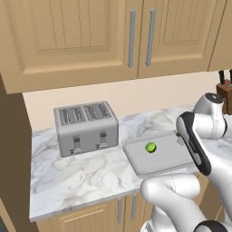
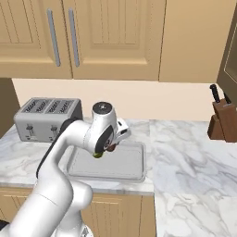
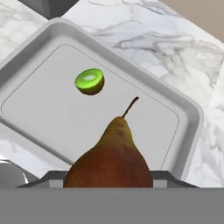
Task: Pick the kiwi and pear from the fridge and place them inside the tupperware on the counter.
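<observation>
Hidden: in my left base view the arm covers the right end of the tupperware (image 1: pixel 136 156), lower right of frame; the pear's base is cut off at the bottom of my hand view.
Gripper: I see the gripper (image 2: pixel 110 146) at centre of the right base view, low over the tray. The fingertips are buried behind the fruit, but I read the jaws as clamped on the pear (image 3: pixel 112 162).
Kiwi: one kiwi (image 3: pixel 89 81), upper left of centre in the hand view, lying inside the tupperware, apart from the pear.
Pear: one, stem pointing up-frame, over the tray floor.
Tupperware: one, on the counter (image 1: pixel 77 174).
Toaster: one toaster (image 1: pixel 86 127), four slots, left of the tray.
Knife block: one knife block (image 2: pixel 223 121), right edge.
</observation>
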Tool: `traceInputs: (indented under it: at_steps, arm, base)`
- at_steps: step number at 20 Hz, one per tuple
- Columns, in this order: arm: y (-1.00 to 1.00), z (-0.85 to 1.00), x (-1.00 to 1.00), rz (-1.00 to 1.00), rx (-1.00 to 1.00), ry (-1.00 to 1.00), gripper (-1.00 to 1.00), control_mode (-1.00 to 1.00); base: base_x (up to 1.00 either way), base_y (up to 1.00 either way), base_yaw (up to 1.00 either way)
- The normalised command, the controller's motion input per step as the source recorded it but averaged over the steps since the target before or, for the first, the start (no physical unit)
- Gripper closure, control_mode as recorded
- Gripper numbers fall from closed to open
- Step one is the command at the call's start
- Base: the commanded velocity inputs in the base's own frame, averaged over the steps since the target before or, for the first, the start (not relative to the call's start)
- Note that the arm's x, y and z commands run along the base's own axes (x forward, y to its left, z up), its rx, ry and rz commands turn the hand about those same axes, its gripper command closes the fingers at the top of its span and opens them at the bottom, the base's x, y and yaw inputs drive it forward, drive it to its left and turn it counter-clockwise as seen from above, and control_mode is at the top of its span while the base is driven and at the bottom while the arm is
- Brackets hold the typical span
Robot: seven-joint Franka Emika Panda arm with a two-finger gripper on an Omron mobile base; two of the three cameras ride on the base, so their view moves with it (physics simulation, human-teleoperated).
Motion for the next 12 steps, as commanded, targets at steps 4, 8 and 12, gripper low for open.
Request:
traceInputs:
  at_steps: [4, 8, 12]
  arm:
    - [-0.06, -0.42, 0.4, 0.0, 0.0, 0.02, 1.0, -1.0]
    - [0.0, -0.35, 0.45, 0.0, 0.0, 0.03, 1.0, -1.0]
    - [0.0, -0.37, 0.44, 0.0, 0.0, 0.03, 1.0, -1.0]
  base:
    - [0.0, 0.0, 0.0]
    - [0.0, 0.0, 0.0]
    - [0.0, 0.0, 0.0]
